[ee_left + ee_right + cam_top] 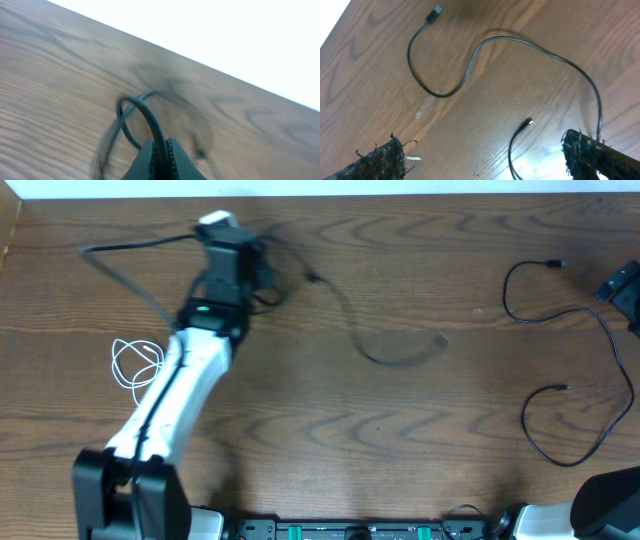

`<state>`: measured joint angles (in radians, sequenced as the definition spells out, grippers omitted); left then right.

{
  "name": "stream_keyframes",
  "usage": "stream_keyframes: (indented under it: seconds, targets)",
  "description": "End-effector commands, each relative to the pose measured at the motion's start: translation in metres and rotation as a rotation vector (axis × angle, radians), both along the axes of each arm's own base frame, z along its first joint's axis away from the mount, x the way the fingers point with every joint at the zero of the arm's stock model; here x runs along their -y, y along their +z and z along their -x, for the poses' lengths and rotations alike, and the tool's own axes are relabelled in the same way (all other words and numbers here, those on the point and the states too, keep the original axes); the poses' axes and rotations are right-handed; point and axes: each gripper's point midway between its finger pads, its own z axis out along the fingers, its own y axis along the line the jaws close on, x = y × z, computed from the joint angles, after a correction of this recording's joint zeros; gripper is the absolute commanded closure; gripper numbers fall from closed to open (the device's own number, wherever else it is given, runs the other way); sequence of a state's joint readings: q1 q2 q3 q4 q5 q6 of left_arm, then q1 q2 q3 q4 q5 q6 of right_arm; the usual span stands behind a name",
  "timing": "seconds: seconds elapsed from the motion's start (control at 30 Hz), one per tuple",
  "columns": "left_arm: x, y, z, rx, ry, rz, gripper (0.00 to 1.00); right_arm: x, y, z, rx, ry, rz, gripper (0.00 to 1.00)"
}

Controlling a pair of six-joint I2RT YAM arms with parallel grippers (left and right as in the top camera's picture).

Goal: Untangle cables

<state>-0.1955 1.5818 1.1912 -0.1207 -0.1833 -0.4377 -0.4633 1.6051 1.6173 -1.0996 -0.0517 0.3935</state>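
Note:
One long black cable [350, 330] runs across the upper left of the table, blurred where it trails right. My left gripper [232, 250] is shut on it, and in the left wrist view the cord [150, 117] rises in a loop from between the closed jaws [161, 150]. A white cable [136, 364] lies coiled left of the arm. A second black cable [600, 330] winds over the right side of the table, its plug ends apart [435, 11]. My right gripper [485, 150] hangs open above it, holding nothing.
The table's far edge [400, 192] meets a white backdrop close behind the left gripper. The arm bases [350, 530] line the near edge. The left arm [170, 400] crosses the left part of the table diagonally.

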Motion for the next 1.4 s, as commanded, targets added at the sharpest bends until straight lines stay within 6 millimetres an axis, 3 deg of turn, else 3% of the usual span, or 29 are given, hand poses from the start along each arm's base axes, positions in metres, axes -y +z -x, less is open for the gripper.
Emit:
stream_keyframes:
  seconds: [0.0,0.2,0.33,0.43,0.57,0.6,0.67,0.7,0.8,0.83,0.9,1.03,1.2,1.3,1.37]
  targets:
    - [-0.038,0.039,-0.004,0.068,0.001,-0.120,0.92,-0.013,0.005,-0.005,0.013,0.052,0.007,0.03]
    - [-0.063,0.095,-0.008,0.170,0.011,-0.208,0.92,-0.023,0.005,-0.009,0.011,0.088,0.012,0.03]
    - [-0.063,0.107,-0.013,0.203,0.015,-0.205,0.92,-0.028,0.004,-0.009,0.002,0.108,0.012,0.04]
    - [-0.062,0.093,-0.019,0.176,0.012,-0.206,0.92,-0.030,0.003,-0.007,-0.008,0.110,0.008,0.04]
    - [-0.044,0.043,-0.037,0.081,-0.083,-0.155,0.92,-0.033,0.001,-0.003,-0.028,0.114,-0.002,0.04]
    - [-0.036,0.032,-0.040,0.062,-0.121,-0.134,0.87,-0.033,0.000,-0.002,-0.032,0.115,-0.002,0.04]
    - [-0.024,0.008,-0.044,0.015,-0.181,-0.097,0.50,-0.034,-0.001,0.001,-0.045,0.127,0.002,0.05]
    - [-0.022,-0.002,-0.043,-0.015,-0.186,-0.075,0.40,-0.034,-0.002,0.002,-0.052,0.128,0.003,0.04]
    - [-0.023,-0.041,-0.026,-0.172,-0.133,0.006,0.28,-0.036,-0.004,0.007,-0.077,0.145,0.001,0.04]
    - [-0.023,-0.051,-0.018,-0.218,-0.122,0.018,0.16,-0.036,-0.005,0.009,-0.084,0.152,0.000,0.04]
    - [-0.025,-0.069,0.002,-0.327,-0.053,0.093,0.09,-0.037,-0.006,0.010,-0.091,0.152,-0.004,0.04]
    - [-0.010,-0.076,0.013,-0.381,-0.040,0.233,0.03,-0.038,-0.006,0.010,-0.092,0.154,-0.005,0.04]
    - [0.017,-0.058,-0.004,-0.295,-0.137,0.334,0.02,-0.044,-0.007,0.010,-0.100,0.169,-0.008,0.03]
    - [0.025,-0.051,-0.016,-0.215,-0.311,0.128,0.00,-0.047,-0.008,0.012,-0.111,0.176,-0.013,0.03]
    - [0.037,-0.060,-0.014,-0.210,-0.497,-0.070,0.02,-0.049,-0.008,0.013,-0.117,0.181,-0.015,0.03]
